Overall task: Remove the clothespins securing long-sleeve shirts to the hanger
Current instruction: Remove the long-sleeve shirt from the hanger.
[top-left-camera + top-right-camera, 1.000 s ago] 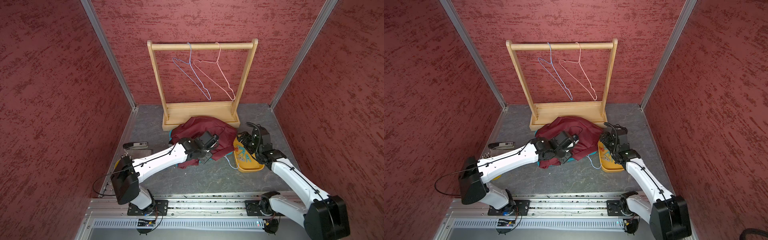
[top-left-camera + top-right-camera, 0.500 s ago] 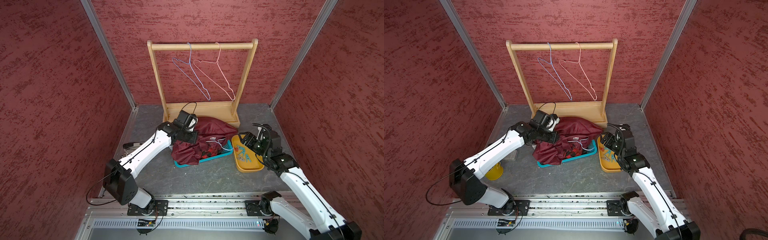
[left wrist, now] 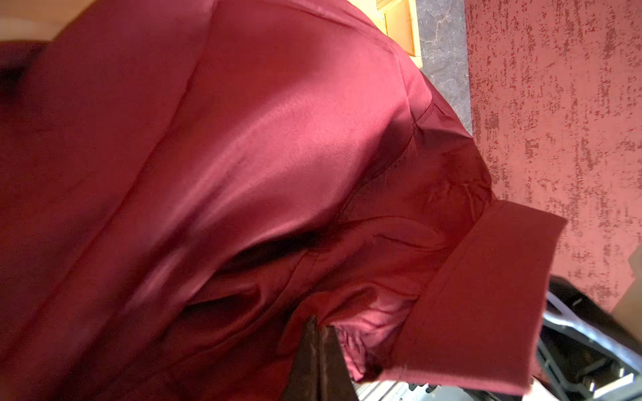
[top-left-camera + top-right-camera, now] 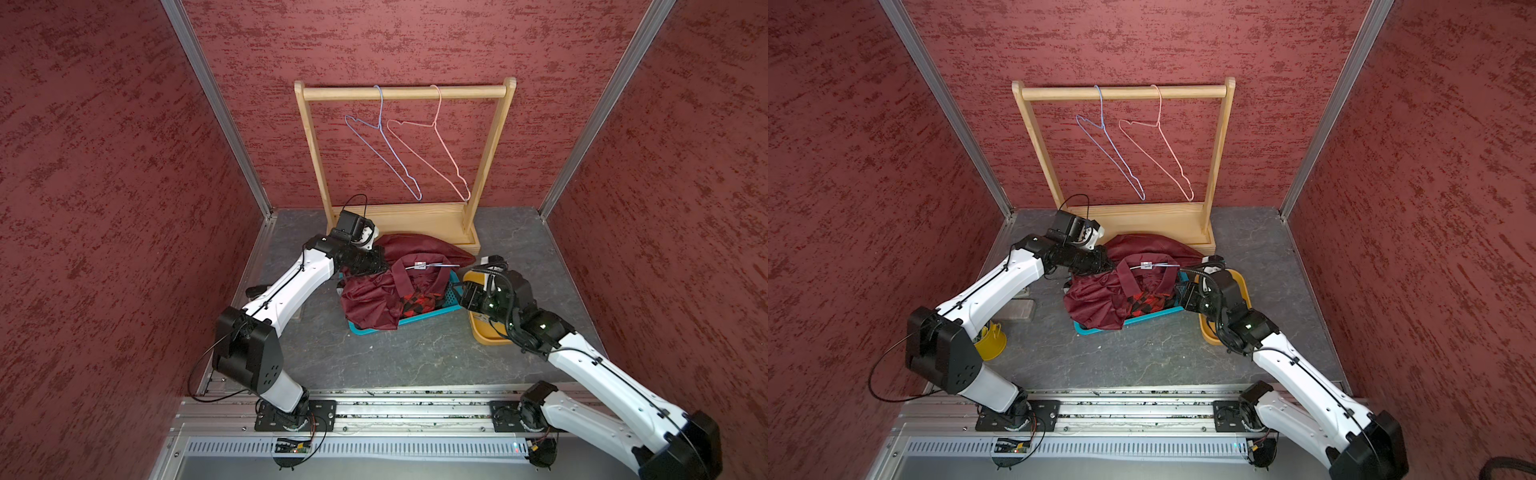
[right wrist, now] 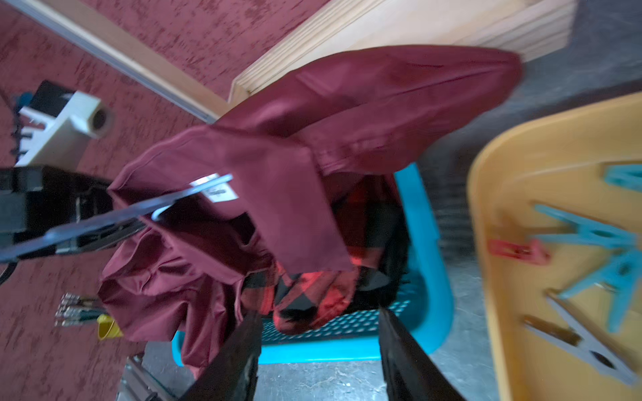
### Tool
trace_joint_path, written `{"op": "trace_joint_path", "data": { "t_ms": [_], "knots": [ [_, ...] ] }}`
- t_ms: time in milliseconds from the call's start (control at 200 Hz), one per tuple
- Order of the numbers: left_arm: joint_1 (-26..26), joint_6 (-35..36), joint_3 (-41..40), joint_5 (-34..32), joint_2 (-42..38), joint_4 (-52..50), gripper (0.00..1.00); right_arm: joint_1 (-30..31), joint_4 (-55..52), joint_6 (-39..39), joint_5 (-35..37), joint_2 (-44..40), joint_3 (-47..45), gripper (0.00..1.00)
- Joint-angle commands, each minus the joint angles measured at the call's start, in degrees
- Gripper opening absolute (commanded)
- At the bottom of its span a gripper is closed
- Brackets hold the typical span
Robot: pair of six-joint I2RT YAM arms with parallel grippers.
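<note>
Spilling over the perforated teal plastic basket, the shiny maroon satin shirt covers most of it. The red-and-black plaid shirt shows inside the basket beneath the maroon collar. A pale wire hanger runs through that collar above the basket's middle, with a white label beside it.

The left gripper is at the basket's back left corner. Its jaws are pressed together on a fold of the maroon fabric, which rises to it from the heap. The right gripper hovers over the basket's near right wall, its two black fingers standing apart with nothing between them.

Just right of the basket lies the flat yellow plastic tray. The plastic clothespins rest loose in it: several teal, one red, one grey. Whether any pin grips the shirts cannot be told.

Behind the basket stands the pale wooden garment rack, with a blue wire hanger and a pink wire hanger on its bar. In a top view a small yellow cup sits well to the left of the basket.
</note>
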Motion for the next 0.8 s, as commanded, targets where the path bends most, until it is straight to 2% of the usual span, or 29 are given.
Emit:
{"op": "trace_joint_path", "data": {
  "t_ms": [0,130,250,416,591,791],
  "knots": [
    [0.6,-1.0,1.2,1.3,0.9,1.5,0.0,4.4,10.2,-1.4,5.9,1.9,3.7,0.56],
    [0.9,-1.0,1.5,1.7,1.5,1.0,0.0,8.9,15.1,-3.1,10.3,6.2,6.0,0.6],
    [0.9,-1.1,1.4,1.7,1.3,1.0,0.0,9.9,17.5,-4.9,12.3,10.5,9.7,0.61],
    [0.9,-0.9,1.2,2.1,1.0,0.8,0.0,10.0,18.4,-7.4,15.5,15.3,13.5,0.58],
    [1.0,-1.1,1.1,2.9,0.7,0.9,0.0,10.0,18.5,-8.1,15.9,18.6,14.9,0.45],
    [1.0,-0.7,-0.1,3.7,-0.6,0.8,0.0,10.0,17.9,-8.9,18.4,19.2,15.3,0.2]
  ]
}}
